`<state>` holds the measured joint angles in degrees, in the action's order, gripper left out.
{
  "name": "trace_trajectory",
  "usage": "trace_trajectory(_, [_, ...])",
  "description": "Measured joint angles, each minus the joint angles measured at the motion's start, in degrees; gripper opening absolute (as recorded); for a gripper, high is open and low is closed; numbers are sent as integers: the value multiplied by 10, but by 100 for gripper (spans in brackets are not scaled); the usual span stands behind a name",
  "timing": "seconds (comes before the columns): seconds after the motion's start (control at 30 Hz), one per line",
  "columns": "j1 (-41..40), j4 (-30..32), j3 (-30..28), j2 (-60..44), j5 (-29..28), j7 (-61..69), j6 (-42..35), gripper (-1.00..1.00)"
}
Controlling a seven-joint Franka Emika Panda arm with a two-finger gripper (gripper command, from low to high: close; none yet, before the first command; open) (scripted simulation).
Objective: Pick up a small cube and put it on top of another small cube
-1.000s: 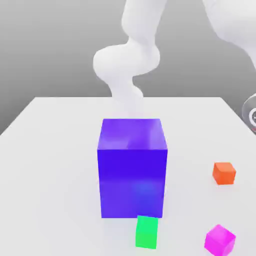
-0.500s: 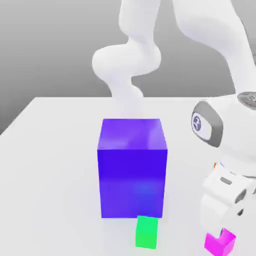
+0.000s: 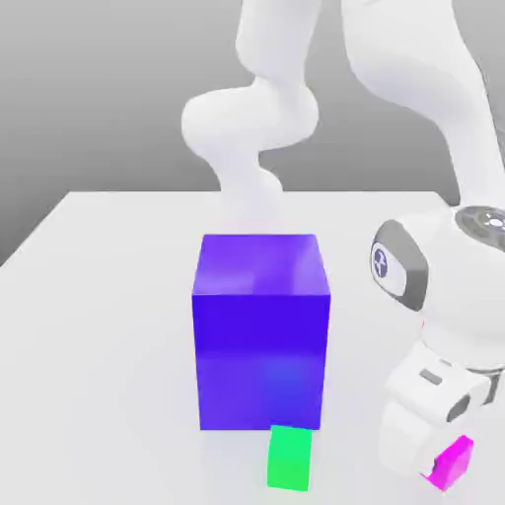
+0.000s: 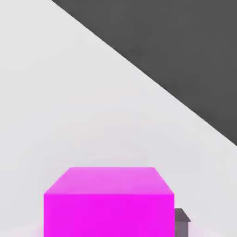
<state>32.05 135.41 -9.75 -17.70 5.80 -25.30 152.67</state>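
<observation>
Magenta small cube sits at the arm's hand; finger state unclear.

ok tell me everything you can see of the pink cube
The pink cube is small, bright magenta, plain and smooth, with flat faces and sharp edges. It sits level on the white table, near the front edge at the exterior view's right, right of the green cube. In the exterior view the arm's hand covers its left part. In the hand view a dark finger sits close beside it; contact is unclear.
</observation>
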Motion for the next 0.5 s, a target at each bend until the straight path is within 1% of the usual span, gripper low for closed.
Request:
trace_trajectory(0.2, [-71,102,-70,124,-32,65,-21,-100])
trace_trajectory(0.27, [-83,113,-72,113,-18,86,1,-100])
trace_trajectory(0.37, [-103,113,-47,59,20,117,53,-100])
trace_trajectory(0.4, [-109,113,-39,43,31,125,67,100])
trace_trajectory(0.5, [-109,113,-39,43,31,125,67,100])
